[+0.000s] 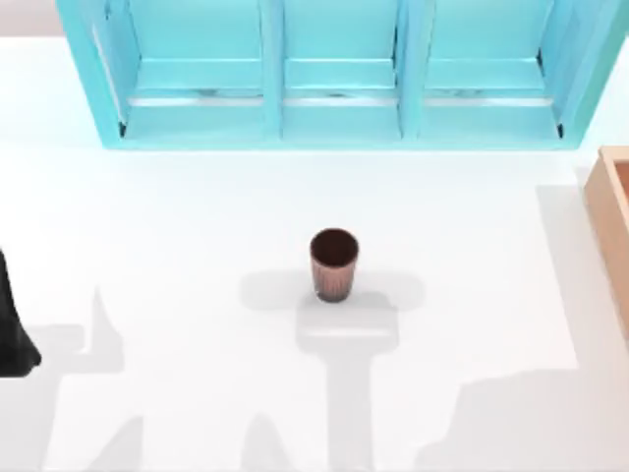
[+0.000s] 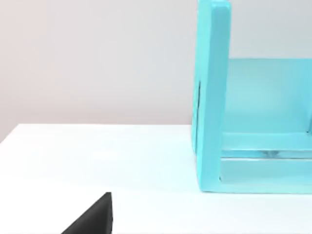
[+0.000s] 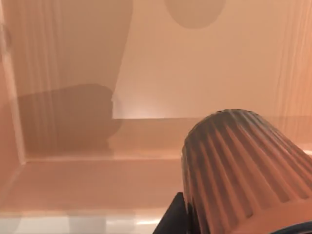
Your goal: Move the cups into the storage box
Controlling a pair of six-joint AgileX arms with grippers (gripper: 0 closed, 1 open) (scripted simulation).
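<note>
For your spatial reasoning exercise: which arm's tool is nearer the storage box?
Right. Its tool holds a cup over the storage box interior. The left arm sits parked at the table's far left edge.

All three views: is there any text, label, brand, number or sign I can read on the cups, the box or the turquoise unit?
None: no text, label, number or sign is readable.
Cup standing on the table: ribs only.
Cup in the right wrist view, over the storage box: ribs only; box plain.
Turquoise three-compartment unit: plain.
Left claw: a plain dark part at the table's left edge.
</note>
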